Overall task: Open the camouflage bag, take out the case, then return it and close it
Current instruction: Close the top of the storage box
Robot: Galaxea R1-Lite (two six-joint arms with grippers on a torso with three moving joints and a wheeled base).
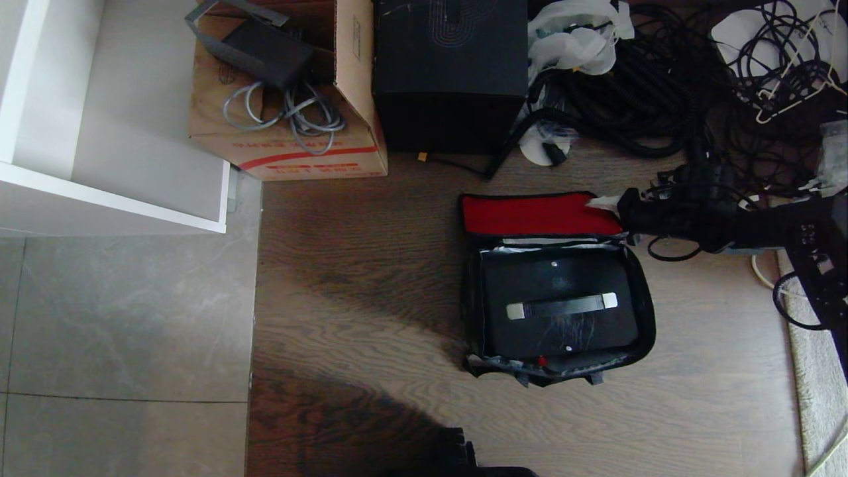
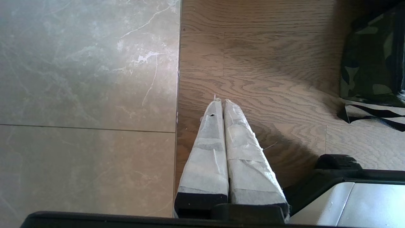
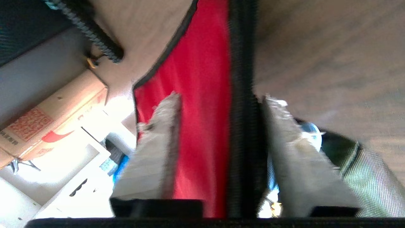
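The camouflage bag (image 1: pixel 648 331) lies open on the wood floor, its red-lined flap (image 1: pixel 540 213) folded back toward the far side. The black case (image 1: pixel 530 278) lies inside it, with its silver-ended handle (image 1: pixel 562 306) facing up. My right gripper (image 1: pixel 606 204) is at the flap's right end. In the right wrist view the right gripper (image 3: pixel 221 99) is open, with the red lining (image 3: pixel 202 95) and the black zipper edge (image 3: pixel 242 95) between the taped fingers. My left gripper (image 2: pixel 221 102) is shut and empty over the floor, beside the bag's camouflage side (image 2: pixel 367 63).
A cardboard box (image 1: pixel 291 139) and a tall black box (image 1: pixel 450 73) stand beyond the bag. Tangled black cables (image 1: pixel 662 86) cover the far right. A white shelf unit (image 1: pixel 112 132) is at the far left over grey tiles. A pale rug (image 1: pixel 821 371) edges the right.
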